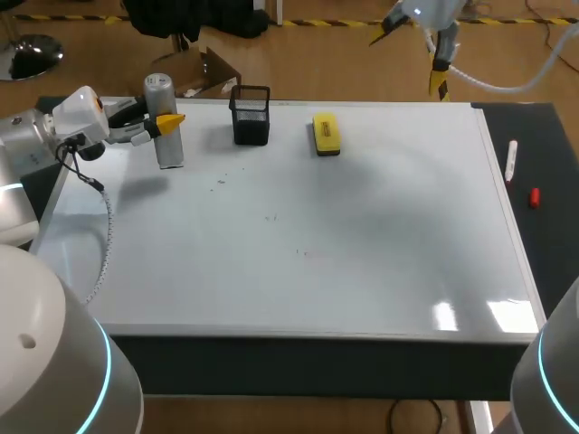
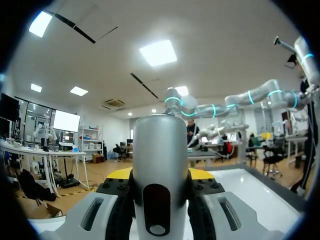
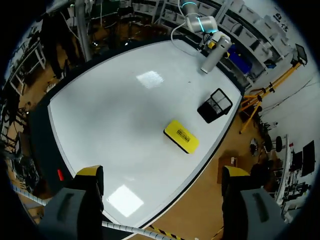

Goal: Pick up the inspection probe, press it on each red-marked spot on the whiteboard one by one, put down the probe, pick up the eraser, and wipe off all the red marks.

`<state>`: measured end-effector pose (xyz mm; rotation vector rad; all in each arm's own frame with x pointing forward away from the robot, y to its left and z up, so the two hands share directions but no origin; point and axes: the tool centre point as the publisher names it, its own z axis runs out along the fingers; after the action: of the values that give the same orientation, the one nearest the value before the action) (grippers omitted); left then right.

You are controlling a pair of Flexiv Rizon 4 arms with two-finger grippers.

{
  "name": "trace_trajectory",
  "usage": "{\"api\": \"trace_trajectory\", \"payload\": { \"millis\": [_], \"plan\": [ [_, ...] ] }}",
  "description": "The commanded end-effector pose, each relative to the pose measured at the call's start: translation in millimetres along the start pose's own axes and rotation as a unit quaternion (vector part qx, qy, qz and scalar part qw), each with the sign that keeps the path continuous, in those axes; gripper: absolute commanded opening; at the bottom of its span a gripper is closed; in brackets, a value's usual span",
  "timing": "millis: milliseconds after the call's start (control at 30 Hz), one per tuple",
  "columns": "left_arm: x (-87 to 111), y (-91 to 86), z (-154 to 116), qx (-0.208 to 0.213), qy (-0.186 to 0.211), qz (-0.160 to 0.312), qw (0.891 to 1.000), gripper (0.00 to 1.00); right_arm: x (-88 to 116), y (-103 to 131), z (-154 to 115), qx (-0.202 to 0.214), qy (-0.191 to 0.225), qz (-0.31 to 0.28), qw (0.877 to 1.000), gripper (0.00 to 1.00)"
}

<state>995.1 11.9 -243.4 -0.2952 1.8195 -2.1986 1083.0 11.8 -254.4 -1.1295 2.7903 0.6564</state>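
Observation:
The inspection probe, a grey cylinder, is held upright in the air above the far left of the whiteboard. My left gripper is shut on it from the side. In the left wrist view the probe fills the space between the fingers of the left gripper. The yellow eraser lies near the board's far edge. My right gripper hangs open and empty high over that far edge. The right wrist view looks down past the right gripper at the eraser. Only faint small specks show on the board.
A black mesh holder stands between the probe and the eraser. On the dark strip to the right of the board lie a white marker and a small red cap.

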Motion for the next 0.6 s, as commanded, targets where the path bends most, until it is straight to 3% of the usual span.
{"api": "trace_trajectory", "payload": {
  "millis": [33,433,533,600],
  "plan": [
    [0.6,-1.0,0,0.0,-0.001,0.001,1.0,0.0,4,-9,-17,-0.018,-0.018,0.013,1.0,1.0],
    [0.6,-1.0,0,0.0,-0.001,0.001,1.0,0.0,15,-18,-53,-0.039,-0.056,0.05,0.996,1.0],
    [0.6,-1.0,0,0.0,-0.001,0.001,1.0,0.0,16,-20,-54,-0.04,-0.017,0.072,0.996,1.0],
    [0.6,-1.0,0,0.0,-0.001,0.001,1.0,0.0,16,-20,-54,-0.04,-0.017,0.072,0.996,1.0]
  ]
}}
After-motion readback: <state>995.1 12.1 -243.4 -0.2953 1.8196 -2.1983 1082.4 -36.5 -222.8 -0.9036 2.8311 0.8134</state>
